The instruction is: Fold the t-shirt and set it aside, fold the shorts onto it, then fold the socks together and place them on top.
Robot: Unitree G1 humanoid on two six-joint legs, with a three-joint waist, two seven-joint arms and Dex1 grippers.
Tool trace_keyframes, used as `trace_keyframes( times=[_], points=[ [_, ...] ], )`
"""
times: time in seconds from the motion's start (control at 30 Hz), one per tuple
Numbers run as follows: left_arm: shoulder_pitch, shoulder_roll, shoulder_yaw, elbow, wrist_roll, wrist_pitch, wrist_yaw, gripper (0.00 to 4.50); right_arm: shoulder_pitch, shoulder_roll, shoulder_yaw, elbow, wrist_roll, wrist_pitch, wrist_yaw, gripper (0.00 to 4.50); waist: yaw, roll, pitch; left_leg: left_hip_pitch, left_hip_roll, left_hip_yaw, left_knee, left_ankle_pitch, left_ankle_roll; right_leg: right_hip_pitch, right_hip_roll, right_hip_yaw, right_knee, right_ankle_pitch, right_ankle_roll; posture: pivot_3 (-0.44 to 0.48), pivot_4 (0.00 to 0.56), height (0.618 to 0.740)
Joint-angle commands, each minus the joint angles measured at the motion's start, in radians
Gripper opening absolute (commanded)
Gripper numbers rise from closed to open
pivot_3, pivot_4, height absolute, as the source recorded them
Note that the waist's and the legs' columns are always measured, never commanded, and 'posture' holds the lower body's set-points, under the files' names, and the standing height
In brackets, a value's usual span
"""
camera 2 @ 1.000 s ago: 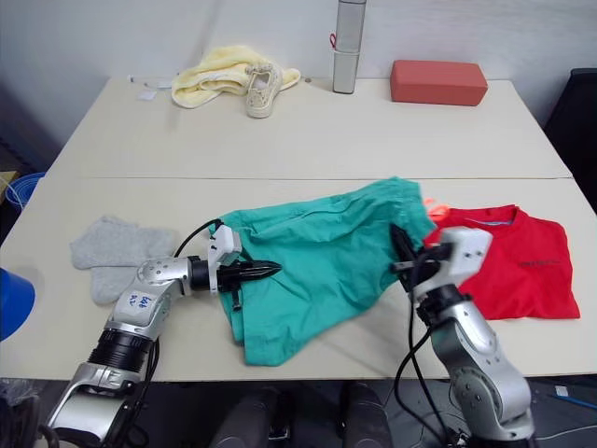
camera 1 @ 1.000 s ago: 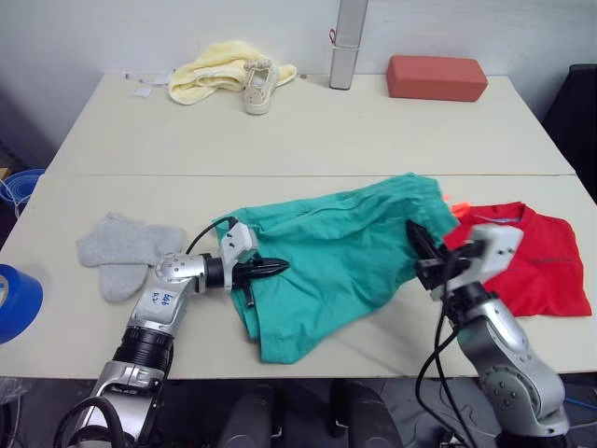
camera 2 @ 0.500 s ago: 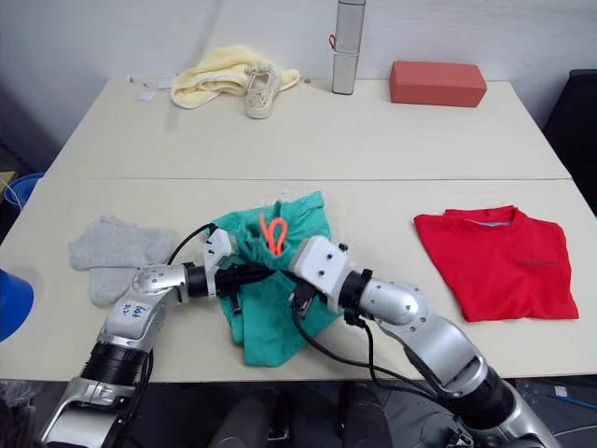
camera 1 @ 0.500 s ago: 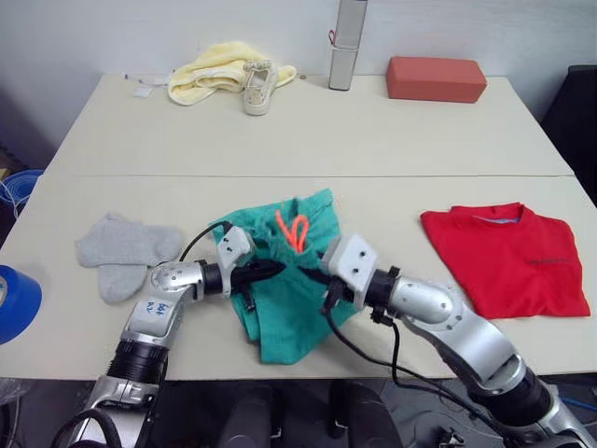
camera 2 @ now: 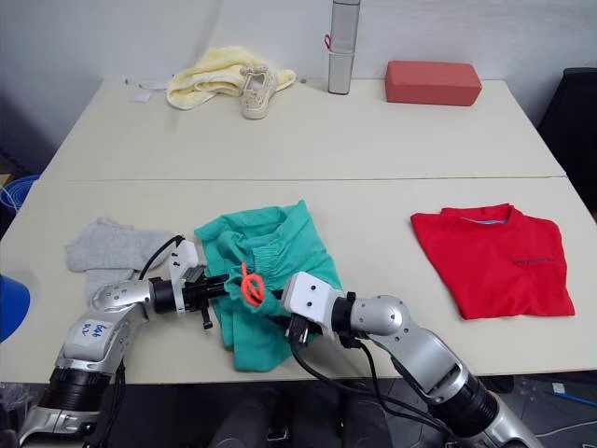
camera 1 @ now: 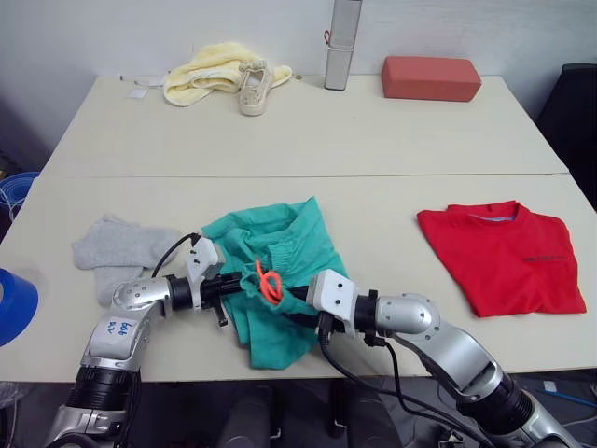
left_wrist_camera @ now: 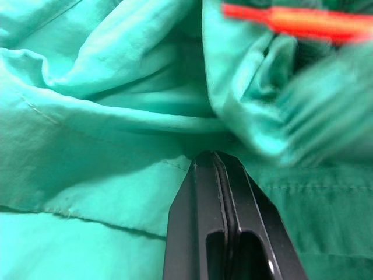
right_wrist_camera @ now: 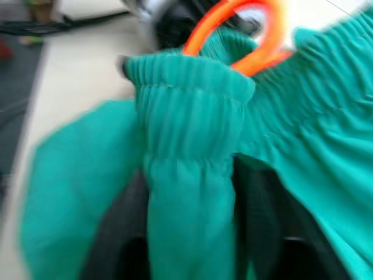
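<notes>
Shorts (camera 1: 270, 280) bunched, apparently gripped by the right hand.

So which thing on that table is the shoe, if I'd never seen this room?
Look to the far edge of the table, toward its left corner, where a pale yellow cloth lies in a heap. The beige sneaker rests against that cloth. It is the one stiff, shaped item; everything near it is soft fabric.

Colours on the cream table (camera 1: 308, 140)

Teal-green shorts (camera 1: 280, 317) with orange drawstring (camera 1: 270, 283); plain red t-shirt (camera 1: 504, 254); 2 light grey socks (camera 1: 119, 252); pale yellow cloth (camera 1: 201, 73); red-brown block (camera 1: 430, 77).
</notes>
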Motion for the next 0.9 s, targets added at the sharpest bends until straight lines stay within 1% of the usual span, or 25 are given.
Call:
trace_keyframes(
  times=[0.03, 0.1, 0.17, 0.2, 0.27, 0.33, 0.37, 0.43, 0.47, 0.6, 0.67, 0.73, 0.87, 0.9],
  points=[
    [0.021, -0.007, 0.006, -0.006, -0.003, -0.012, 0.015, 0.00, -0.004, 0.019, -0.057, -0.055, 0.177, -0.016, 0.156, 3.07, 0.000, 0.000, 0.000, 0.000, 0.000, 0.000, 0.000, 0.000, 0.000, 0.000, 0.000, 0.000, 0.000, 0.000, 0.000, 0.000, 0.150, 0.740],
    [0.026, -0.012, -0.001, -0.002, -0.001, -0.017, 0.017, 0.00, 0.001, 0.021, -0.093, -0.065, 0.281, 0.013, 0.220, 3.72, 0.000, 0.000, 0.000, 0.000, 0.000, 0.000, 0.000, 0.000, 0.000, 0.000, 0.000, 0.000, 0.000, 0.000, 0.000, 0.000, 0.150, 0.740],
    [0.029, -0.016, -0.007, -0.002, 0.003, -0.022, 0.019, 0.00, 0.006, 0.022, -0.132, -0.069, 0.355, 0.055, 0.236, 4.47, 0.002, 0.000, 0.000, 0.000, 0.000, 0.000, 0.000, 0.000, 0.000, 0.000, 0.000, 0.000, 0.000, 0.000, 0.000, 0.000, 0.150, 0.740],
    [0.029, -0.016, -0.009, -0.002, 0.003, -0.021, 0.019, 0.00, 0.006, 0.016, -0.164, -0.071, 0.407, 0.087, 0.242, 4.49, 0.002, 0.000, 0.000, 0.000, 0.000, 0.000, 0.000, 0.000, 0.000, 0.000, 0.000, 0.000, 0.000, 0.000, 0.000, 0.000, 0.150, 0.740],
    [0.036, 0.001, 0.014, -0.015, -0.016, -0.010, 0.009, 0.00, 0.020, -0.063, -0.251, -0.073, 0.501, 0.130, 0.317, 4.49, 0.003, 0.000, 0.000, 0.000, 0.000, 0.000, 0.000, 0.000, 0.000, 0.000, -0.001, 0.000, 0.000, 0.000, 0.000, 0.000, 0.150, 0.740],
    [0.046, 0.034, 0.080, -0.034, -0.084, 0.011, -0.032, 0.00, 0.026, -0.120, -0.357, -0.058, 0.592, 0.179, 0.333, 4.49, 0.003, 0.000, 0.000, 0.000, 0.000, 0.000, 0.000, -0.001, 0.001, 0.000, -0.001, 0.000, -0.001, 0.000, 0.000, 0.000, 0.150, 0.740],
    [0.048, 0.050, 0.112, -0.040, -0.124, 0.018, -0.061, 0.00, 0.026, -0.127, -0.397, -0.041, 0.619, 0.188, 0.322, 4.49, 0.002, 0.000, 0.000, 0.000, 0.000, 0.000, 0.000, -0.001, 0.001, 0.001, -0.001, 0.000, -0.002, 0.000, 0.000, 0.000, 0.150, 0.740],
    [0.056, 0.089, 0.156, -0.057, -0.193, 0.022, -0.139, 0.00, 0.028, -0.128, -0.450, -0.011, 0.635, 0.195, 0.293, 4.49, -0.002, 0.000, 0.000, 0.000, 0.000, -0.001, -0.001, -0.001, 0.000, 0.000, -0.001, 0.000, -0.002, 0.000, 0.000, 0.000, 0.150, 0.740],
    [0.053, 0.108, 0.178, -0.068, -0.222, 0.039, -0.154, 0.00, 0.024, -0.117, -0.478, 0.015, 0.626, 0.189, 0.264, 4.49, -0.001, 0.000, 0.000, 0.000, 0.001, -0.001, -0.001, -0.001, 0.000, 0.000, -0.001, 0.000, -0.002, 0.000, -0.001, 0.000, 0.150, 0.740],
    [0.017, 0.173, 0.238, -0.126, -0.308, 0.143, -0.150, 0.00, -0.020, -0.068, -0.551, 0.178, 0.591, 0.202, 0.153, 4.49, 0.000, 0.000, 0.001, 0.001, 0.001, 0.000, -0.003, 0.000, -0.002, -0.001, -0.001, 0.000, -0.002, -0.001, -0.002, 0.000, 0.150, 0.740],
    [-0.004, 0.176, 0.250, -0.155, -0.337, 0.177, -0.122, 0.00, -0.041, -0.066, -0.545, 0.242, 0.544, 0.184, 0.152, 4.11, 0.003, 0.000, 0.001, 0.000, 0.000, 0.000, -0.003, 0.000, -0.002, 0.000, -0.001, 0.000, -0.002, -0.001, -0.002, 0.000, 0.150, 0.740],
    [-0.027, 0.162, 0.235, -0.184, -0.344, 0.185, -0.102, 0.00, -0.064, -0.080, -0.525, 0.283, 0.525, 0.214, 0.166, 3.57, 0.005, 0.000, 0.001, 0.000, 0.000, 0.000, -0.003, 0.000, -0.001, 0.000, -0.002, 0.000, -0.002, 0.000, -0.001, 0.000, 0.150, 0.740],
    [-0.063, 0.124, 0.186, -0.239, -0.339, 0.179, -0.081, 0.00, -0.145, -0.115, -0.496, 0.368, 0.561, 0.429, 0.158, 2.14, 0.000, 0.000, 0.001, -0.001, 0.000, 0.000, -0.004, 0.000, -0.001, -0.001, -0.001, 0.000, 0.001, 0.000, -0.001, 0.000, 0.150, 0.740],
    [-0.070, 0.110, 0.182, -0.245, -0.346, 0.183, -0.071, 0.00, -0.168, -0.120, -0.488, 0.379, 0.568, 0.457, 0.182, 2.14, -0.001, 0.000, 0.001, -0.001, 0.000, 0.000, -0.003, 0.001, 0.000, -0.001, -0.001, -0.001, 0.001, 0.000, -0.001, 0.000, 0.150, 0.740]
  ],
)
